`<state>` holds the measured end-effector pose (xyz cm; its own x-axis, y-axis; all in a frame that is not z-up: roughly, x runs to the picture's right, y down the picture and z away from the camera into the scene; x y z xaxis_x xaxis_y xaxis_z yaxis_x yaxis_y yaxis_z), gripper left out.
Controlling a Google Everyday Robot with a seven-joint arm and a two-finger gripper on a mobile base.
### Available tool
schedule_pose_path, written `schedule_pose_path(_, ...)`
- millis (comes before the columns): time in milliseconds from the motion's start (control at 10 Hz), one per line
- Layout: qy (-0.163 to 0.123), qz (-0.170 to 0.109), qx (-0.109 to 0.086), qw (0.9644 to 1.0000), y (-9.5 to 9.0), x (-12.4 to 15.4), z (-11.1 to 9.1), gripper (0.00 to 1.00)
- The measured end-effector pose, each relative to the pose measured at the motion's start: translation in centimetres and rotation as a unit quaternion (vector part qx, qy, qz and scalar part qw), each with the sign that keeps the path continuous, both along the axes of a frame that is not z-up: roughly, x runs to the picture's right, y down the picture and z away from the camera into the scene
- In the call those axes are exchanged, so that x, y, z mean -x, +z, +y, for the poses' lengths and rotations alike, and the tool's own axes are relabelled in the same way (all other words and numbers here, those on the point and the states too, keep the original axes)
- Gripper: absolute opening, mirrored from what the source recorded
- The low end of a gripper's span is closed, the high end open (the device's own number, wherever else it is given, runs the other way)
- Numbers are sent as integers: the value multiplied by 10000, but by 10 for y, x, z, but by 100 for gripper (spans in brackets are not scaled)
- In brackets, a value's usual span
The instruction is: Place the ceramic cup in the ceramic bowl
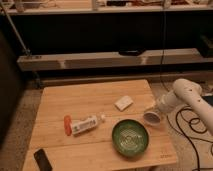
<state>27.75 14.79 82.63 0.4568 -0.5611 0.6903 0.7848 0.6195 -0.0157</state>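
Where the wooden desk (90, 102) reaches its right edge, the robot's white arm (192, 97) comes in from the right and slopes down toward the ceramic cup (152, 117). The gripper (156, 107) sits at the end of that arm, right at the cup, and its fingers are drawn fully together, closed on the ceramic cup as far as the view lets one judge; the fingers themselves are hidden against the white of the cup and arm. The cup is tipped so that its round mouth faces the camera, and it lies near the desk's right edge, just beside the upper right rim of the ceramic bowl (130, 138) and not inside it.

The dark-green bowl stands on the front right part of the desk, its ribbed inside showing pale rings. Behind it, toward the middle of the desk, lies a flat white block (124, 103), apart from both bowl and cup. To the left of the bowl lies a bottle with a white cap (82, 124), resting on its side. At the front left corner a dark flat object (43, 159) lies askew. Black cables (192, 130) loop on the floor to the right of the desk.
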Motion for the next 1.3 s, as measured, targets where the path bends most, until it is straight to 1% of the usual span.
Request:
schedule_pose_path(300, -74, -148, -183, 9997, -11, 8, -3, 0)
schedule_pose_path(400, -94, -242, -336, 9991, -18, 9, -5, 0)
schedule_pose_path(500, -106, -369, -478, 9981, -25, 10, -6, 0)
schedule_pose_path(600, -100, -445, -553, 9974, -30, 9, -6, 0)
schedule_pose_path(800, -82, -716, -714, 9948, -40, 14, -9, 0)
schedule_pose_path(1000, -70, -940, -650, 9934, -46, 17, -6, 0)
schedule_pose_path(1200, -164, -1205, -563, 9910, -53, 28, -2, 0)
schedule_pose_path(1300, -206, -1256, -555, 9903, -56, 31, -1, 0)
